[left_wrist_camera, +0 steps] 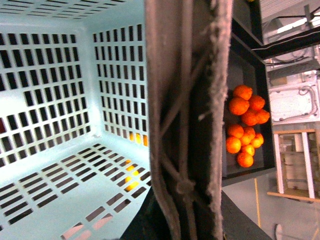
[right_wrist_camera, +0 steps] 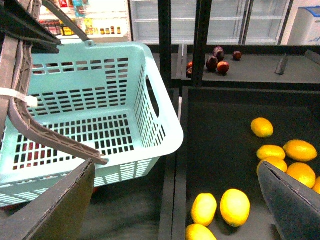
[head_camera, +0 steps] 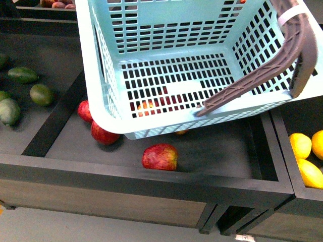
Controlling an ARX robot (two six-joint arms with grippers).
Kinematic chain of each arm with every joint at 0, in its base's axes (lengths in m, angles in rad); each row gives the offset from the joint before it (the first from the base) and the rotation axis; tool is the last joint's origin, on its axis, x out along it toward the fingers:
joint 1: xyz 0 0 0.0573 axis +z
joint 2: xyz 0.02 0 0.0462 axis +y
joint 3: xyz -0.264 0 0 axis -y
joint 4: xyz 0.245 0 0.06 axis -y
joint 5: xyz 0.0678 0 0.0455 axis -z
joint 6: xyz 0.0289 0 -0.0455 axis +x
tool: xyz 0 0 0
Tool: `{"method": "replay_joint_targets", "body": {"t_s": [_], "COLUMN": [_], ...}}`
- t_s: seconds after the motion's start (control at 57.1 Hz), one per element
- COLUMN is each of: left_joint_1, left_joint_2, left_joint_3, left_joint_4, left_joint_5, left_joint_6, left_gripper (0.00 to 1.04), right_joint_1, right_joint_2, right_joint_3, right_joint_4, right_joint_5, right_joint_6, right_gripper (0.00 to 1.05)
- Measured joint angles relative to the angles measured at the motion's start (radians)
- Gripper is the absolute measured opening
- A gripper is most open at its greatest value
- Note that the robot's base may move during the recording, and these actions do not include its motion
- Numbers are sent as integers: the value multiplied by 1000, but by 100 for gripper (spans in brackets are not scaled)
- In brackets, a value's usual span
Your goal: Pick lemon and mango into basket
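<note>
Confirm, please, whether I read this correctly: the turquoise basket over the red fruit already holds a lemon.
Not quite: the basket is empty, as the front view shows. It does hang over the red fruit; the yellow fruit lie in the next bin.

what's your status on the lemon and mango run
Right gripper open, empty, over the bin with lemon and mango. Left gripper at the basket handle, jaws unclear. Basket empty, above red fruit. Nothing blocking.
</note>
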Motion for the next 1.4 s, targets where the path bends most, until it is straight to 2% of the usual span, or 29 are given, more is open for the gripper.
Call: {"method": "replay_joint_targets", "body": {"t_s": [0.508, 0.543, 0.561, 0.596, 0.666, 0.719, 0.771, 0.824, 0.876, 0.911, 0.981, 1.087, 1.262, 1.402], "left_joint_1": [-6, -6, -6, -6, -6, -6, -6, -6, -5, -4, -5, -5, -6, -6], "left_joint_2": [-44, -44, -44, -44, -45, -45, -45, -45, -45, -45, -45, -45, -45, -45], "left_joint_3": [0, 0, 0, 0, 0, 0, 0, 0, 0, 0, 0, 0, 0, 0], "left_joint_4": [21, 21, 21, 21, 21, 21, 21, 21, 21, 21, 21, 21, 21, 21], "left_joint_5": [-14, -14, -14, -11, -9, -10, -10, -10, -12, -15, -15, -10, -10, -8], "left_joint_6": [-9, -9, -9, -9, -9, -10, -10, -9, -9, -9, -9, -9, -9, -10], "left_gripper": [6, 6, 6, 6, 6, 6, 6, 6, 6, 6, 6, 6, 6, 6], "right_joint_1": [0, 3, 5, -35, -194, -329, -422, -464, -484, -492, -505, -512, -512, -503], "right_joint_2": [0, 3, 17, 71, 208, 355, 525, 693, 913, 1020, 1301, 1603, 1859, 1984], "right_joint_3": [0, 1, 10, 24, 67, 114, 152, 185, 240, 276, 376, 424, 502, 604], "right_joint_4": [0, -4, -28, -11, 125, 284, 462, 620, 781, 825, 831, 840, 878, 817], "right_joint_5": [0, 15, 60, 61, -79, -170, -177, -176, -188, -201, -194, -195, -230, -244], "right_joint_6": [0, 13, 60, 151, 308, 345, 343, 311, 246, 207, 117, 85, 47, 3], "right_gripper": [96, 96, 96, 96, 96, 96, 96, 96, 96, 96, 96, 96, 96, 96]}}
